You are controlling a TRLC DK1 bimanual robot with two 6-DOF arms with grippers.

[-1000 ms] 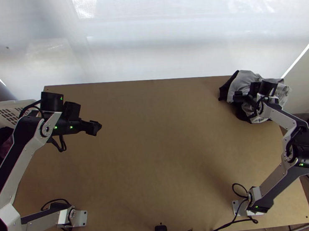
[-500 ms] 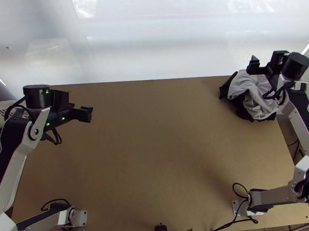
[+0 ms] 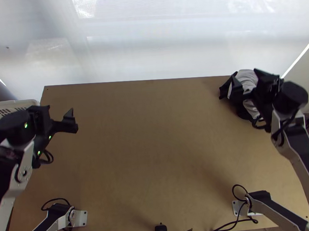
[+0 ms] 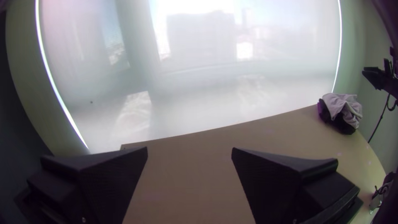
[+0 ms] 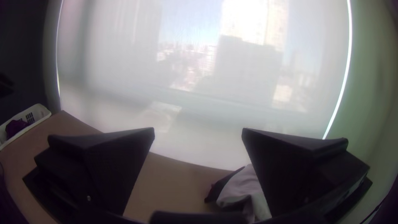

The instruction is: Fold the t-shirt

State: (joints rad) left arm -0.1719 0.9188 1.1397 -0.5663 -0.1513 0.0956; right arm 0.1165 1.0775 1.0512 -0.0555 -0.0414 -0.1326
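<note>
Drawn back toward the table's (image 3: pixel 153 157) left edge, the left gripper (image 4: pixel 189 150) hangs wide open; the right gripper (image 5: pixel 198 130), also spread and empty, has risen away from the bunched grey-and-black cloth (image 3: pixel 247 78), far-right corner, probably the t-shirt, and is now too high for grasping.

left pincer (image 3: pixel 61 108) gaping, right pincer (image 3: pixel 245 75) gaping

The wooden table (image 3: pixel 157 157) bears bunched grey-and-black cloth (image 3: pixel 248 79) at its far right corner and cables (image 3: pixel 234 222) along its near edge.
</note>
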